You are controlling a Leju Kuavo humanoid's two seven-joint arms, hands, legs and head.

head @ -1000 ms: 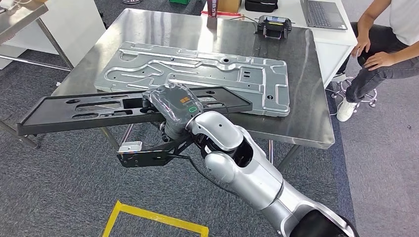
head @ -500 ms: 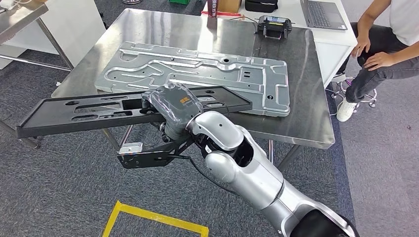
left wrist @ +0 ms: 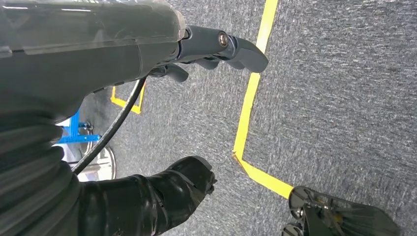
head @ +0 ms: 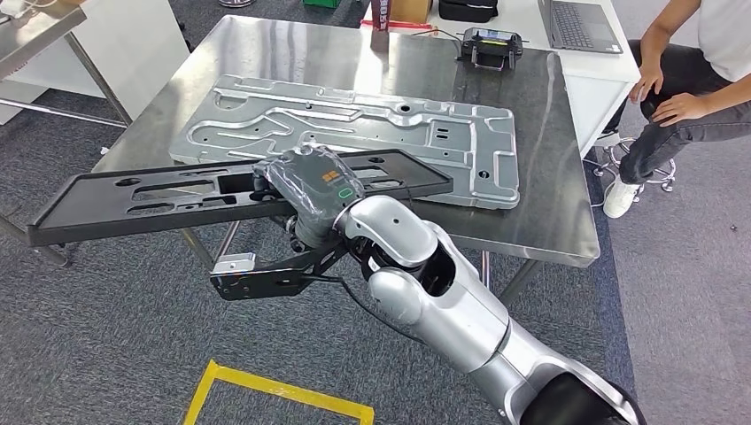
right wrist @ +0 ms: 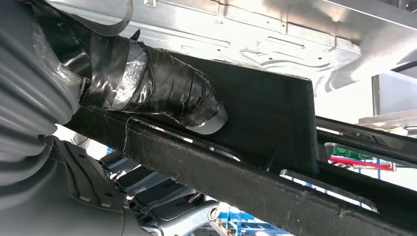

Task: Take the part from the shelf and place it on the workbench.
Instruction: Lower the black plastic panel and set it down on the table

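Note:
A long black part (head: 133, 199) with cut-outs is gripped near its middle by my right hand (head: 310, 190). Its right end lies over the front of the steel workbench (head: 549, 177) and over the edge of a large silver stamped plate (head: 354, 133). Its left end hangs out past the bench's left corner. In the right wrist view my taped thumb (right wrist: 162, 93) presses on the black part (right wrist: 265, 108), with the silver plate (right wrist: 275, 39) just beyond. My left hand (left wrist: 147, 44) hangs over the carpet and holds nothing.
A black device (head: 492, 44) stands at the bench's far edge. A person (head: 691, 80) sits at the right beside a white table with a laptop (head: 580, 25). Another metal table (head: 35, 27) is at the far left. Yellow tape (head: 266, 390) marks the floor.
The black part has not moved over the bench and the silver plate, still held in my right hand.

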